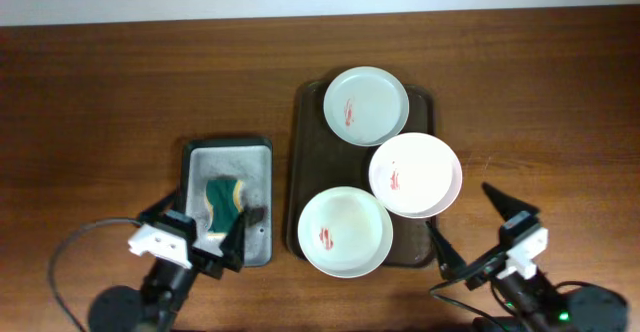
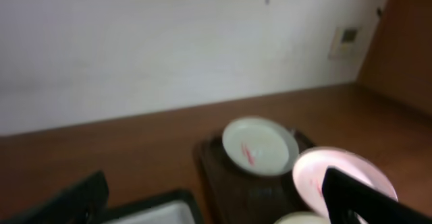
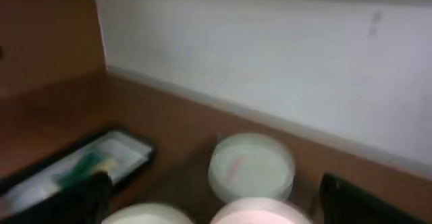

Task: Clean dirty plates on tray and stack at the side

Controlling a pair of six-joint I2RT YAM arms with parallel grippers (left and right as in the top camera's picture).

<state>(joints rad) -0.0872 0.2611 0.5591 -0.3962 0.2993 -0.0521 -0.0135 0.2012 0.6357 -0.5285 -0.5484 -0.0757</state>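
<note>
Three white plates, each with a red smear, lie on the dark brown tray point(image 1: 310, 162): a far plate point(image 1: 366, 105), a right plate point(image 1: 415, 175) overhanging the tray's right rim, and a near plate point(image 1: 345, 231). My left gripper point(image 1: 200, 234) is open and empty, high above the near end of the grey tray. My right gripper point(image 1: 480, 234) is open and empty, right of the near plate. In the left wrist view the far plate point(image 2: 260, 145) and right plate point(image 2: 317, 173) show; the right wrist view shows the far plate point(image 3: 251, 165).
A small grey metal tray point(image 1: 228, 162) with a black rim lies left of the brown tray and holds a green and yellow sponge point(image 1: 224, 200). A white wall runs along the table's far edge.
</note>
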